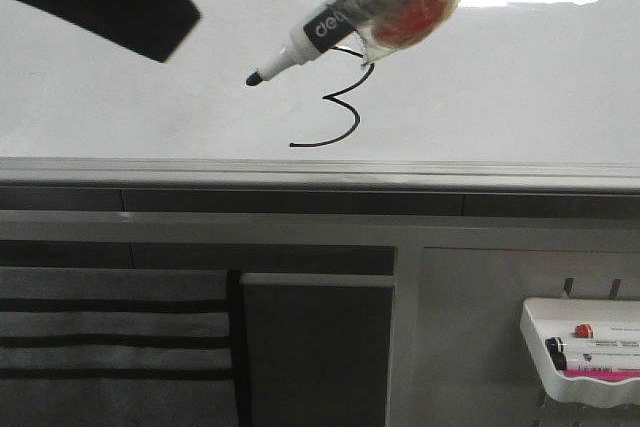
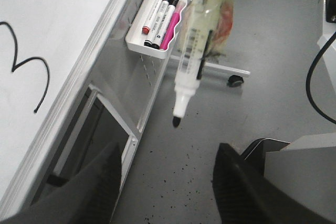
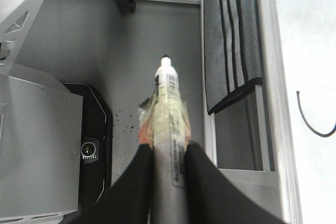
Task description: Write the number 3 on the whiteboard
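Number 3 (image 1: 340, 107) drawn on whiteboard (image 1: 120, 107), marker (image 1: 340, 17) lifted off it.
Digit is thin black line w/ long lower-left tail, sitting near whiteboard's lower grey edge, roughly mid-width in front view; its top is partly hidden behind marker. Marker is in right gripper (image 3: 169, 156), fingers clamped on barrel w/ yellowish tape & a red patch wrapped round it; black tip points down-left, just beside the 3, can't tell if touching. Left gripper (image 2: 165, 182) has fingers apart, holding nothing; in front view it shows as a dark shape at upper left, well apart from digit. Below board, at lower right: small white marker tray (image 1: 535, 337) w/ spare markers (image 1: 590, 352) (red, black, pink).
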Controlling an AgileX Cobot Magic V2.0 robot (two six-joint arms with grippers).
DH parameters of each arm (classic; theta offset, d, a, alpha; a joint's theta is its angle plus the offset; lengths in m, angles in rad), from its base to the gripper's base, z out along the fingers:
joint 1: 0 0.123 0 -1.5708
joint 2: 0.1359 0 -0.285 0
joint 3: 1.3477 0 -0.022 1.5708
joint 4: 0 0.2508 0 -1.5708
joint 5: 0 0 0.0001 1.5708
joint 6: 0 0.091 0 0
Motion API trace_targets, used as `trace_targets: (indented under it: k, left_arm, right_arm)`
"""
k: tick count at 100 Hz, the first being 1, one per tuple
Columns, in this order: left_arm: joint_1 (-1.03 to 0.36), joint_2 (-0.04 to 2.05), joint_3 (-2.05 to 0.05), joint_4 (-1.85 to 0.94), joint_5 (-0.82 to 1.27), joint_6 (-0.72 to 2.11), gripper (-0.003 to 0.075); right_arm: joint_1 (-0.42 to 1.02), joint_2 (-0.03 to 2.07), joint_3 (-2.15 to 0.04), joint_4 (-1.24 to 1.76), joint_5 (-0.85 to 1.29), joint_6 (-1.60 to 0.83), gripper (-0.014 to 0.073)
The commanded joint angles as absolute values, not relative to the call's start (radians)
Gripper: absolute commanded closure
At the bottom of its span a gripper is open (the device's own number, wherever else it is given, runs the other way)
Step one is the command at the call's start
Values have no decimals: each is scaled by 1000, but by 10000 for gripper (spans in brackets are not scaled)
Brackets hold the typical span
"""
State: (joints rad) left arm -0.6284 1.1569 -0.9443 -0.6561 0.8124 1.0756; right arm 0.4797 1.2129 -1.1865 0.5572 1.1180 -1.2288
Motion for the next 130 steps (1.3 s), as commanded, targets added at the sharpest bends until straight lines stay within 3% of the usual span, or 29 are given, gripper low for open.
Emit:
trace_targets:
  k: [1, 48, 71, 93, 100, 117, 130]
  left_arm:
    - [-663, 1199, -1013, -703, 767, 1094, 352]
    - [-730, 1341, -1127, -697, 777, 1105, 363]
    - [-730, 1341, -1127, -697, 777, 1105, 575]
    - [-730, 1341, -1127, -697, 777, 1105, 666]
    - [-730, 1341, -1127, -697, 777, 1105, 686]
    - [-730, 1341, -1127, -695, 775, 1105, 714]
    - [-714, 1333, -1127, -653, 749, 1086, 714]
  right_arm:
    - [482, 1187, -1209, 603, 1069, -1244, 554]
    - [482, 1193, -1209, 603, 1060, -1244, 554]
    - [482, 1193, -1209, 605, 1067, -1244, 554]
    - [482, 1193, -1209, 605, 1076, -1244, 547]
    - [482, 1193, -1209, 605, 1078, -1244, 505]
    - [473, 1191, -1213, 590, 1049, -1228, 272]
    - [418, 1152, -1242, 518, 1038, -1102, 239]
